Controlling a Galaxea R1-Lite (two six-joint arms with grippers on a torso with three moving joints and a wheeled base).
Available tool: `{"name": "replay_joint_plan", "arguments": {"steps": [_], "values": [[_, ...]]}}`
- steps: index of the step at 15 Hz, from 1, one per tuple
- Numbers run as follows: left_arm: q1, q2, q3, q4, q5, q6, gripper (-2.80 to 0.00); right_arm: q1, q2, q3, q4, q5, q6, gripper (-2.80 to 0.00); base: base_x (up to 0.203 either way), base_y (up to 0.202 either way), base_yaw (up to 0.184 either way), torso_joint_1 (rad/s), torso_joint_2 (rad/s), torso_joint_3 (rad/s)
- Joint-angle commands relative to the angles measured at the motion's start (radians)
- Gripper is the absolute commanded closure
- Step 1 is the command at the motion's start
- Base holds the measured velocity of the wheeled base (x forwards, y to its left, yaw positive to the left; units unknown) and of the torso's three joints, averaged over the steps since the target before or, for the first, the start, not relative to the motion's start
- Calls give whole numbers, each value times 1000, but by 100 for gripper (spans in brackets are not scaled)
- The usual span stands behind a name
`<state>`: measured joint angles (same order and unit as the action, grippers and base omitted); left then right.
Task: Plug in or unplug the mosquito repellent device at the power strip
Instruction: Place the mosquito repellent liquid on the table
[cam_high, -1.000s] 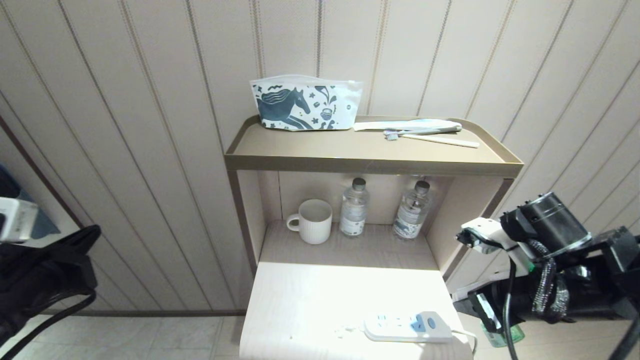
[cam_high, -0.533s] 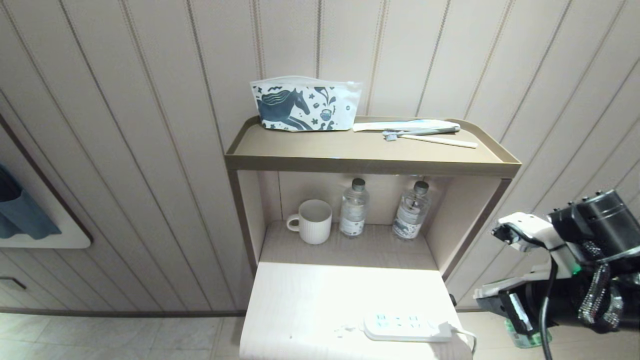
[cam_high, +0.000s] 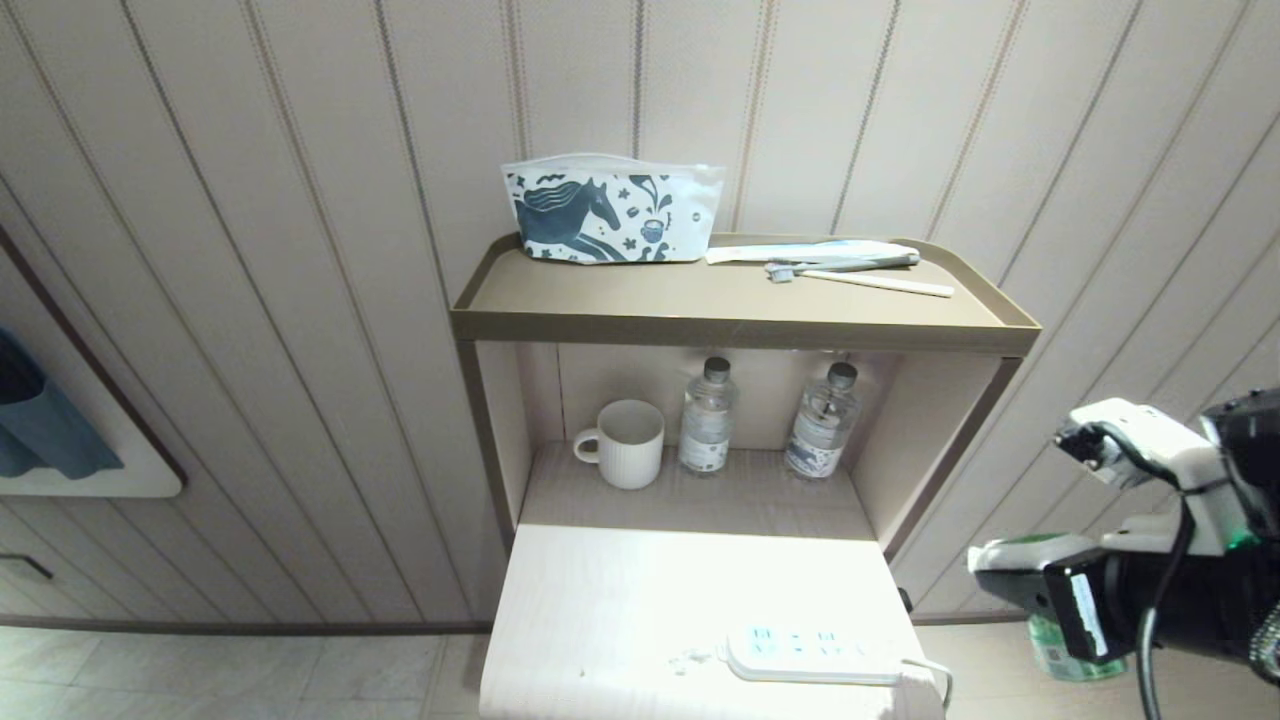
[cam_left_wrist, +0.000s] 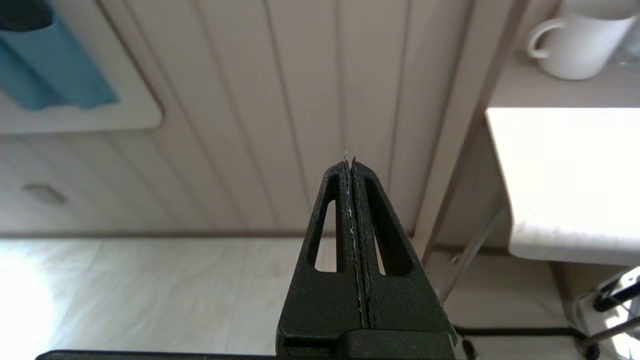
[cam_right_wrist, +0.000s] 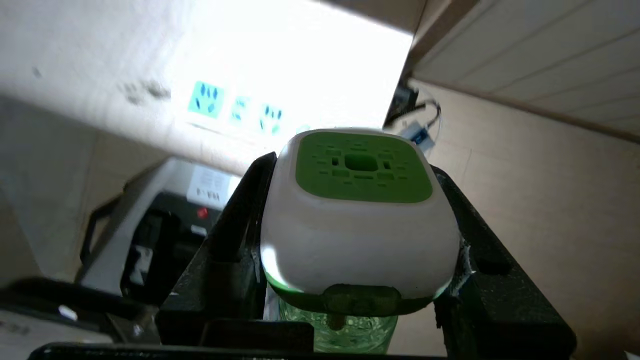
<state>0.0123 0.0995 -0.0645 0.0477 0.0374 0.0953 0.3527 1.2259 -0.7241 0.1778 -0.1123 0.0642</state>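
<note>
Upward the right tool (cam_right_wrist: 357, 235) has drawn, clamped on the device (cam_right_wrist: 357, 220), off the desk's right edge. Its strip (cam_high: 810, 655) lies lengthwise along the front edge, leftward of it. Left tool (cam_left_wrist: 352, 200) is pressed together, empty.

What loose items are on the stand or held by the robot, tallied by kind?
Water bottles: 2
Mug: 1
Horse-print pouch: 1
Toothbrush: 1
Toothpaste tube: 1
Power strip: 1
Mosquito repellent device, clamped in the right gripper: 1
Total: 8
</note>
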Motion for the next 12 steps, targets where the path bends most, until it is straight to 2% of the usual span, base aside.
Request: {"name": "replay_joint_plan", "arguments": {"steps": [1, 3, 4, 6, 7, 9, 12], "values": [[-6, -97, 27, -20, -13, -17, 0, 6, -61, 44, -124, -11, 14, 0, 0, 0, 0, 0, 0, 0], [-13, -97, 62, -16, -73, -12, 0, 8, -86, 75, -187, -20, 9, 0, 0, 0, 0, 0, 0, 0], [-15, -98, 57, -11, -74, -16, 0, 9, -101, 77, -211, -20, 7, 0, 0, 0, 0, 0, 0, 0], [-15, -98, 58, -15, -68, -72, 0, 10, -114, 75, -256, -16, 2, 0, 0, 0, 0, 0, 0, 0], [-17, -97, 58, -19, -54, -80, 0, 10, -117, 67, -260, -14, -3, 0, 0, 0, 0, 0, 0, 0], [-15, -98, 60, -23, -53, -83, 0, 9, -119, 17, -253, -13, -22, 0, 0, 0, 0, 0, 0, 0], [-15, -97, 60, -23, -53, -83, 0, 2, -134, 26, -253, -13, -23, 0, 0, 0, 0, 0, 0, 0]]}}
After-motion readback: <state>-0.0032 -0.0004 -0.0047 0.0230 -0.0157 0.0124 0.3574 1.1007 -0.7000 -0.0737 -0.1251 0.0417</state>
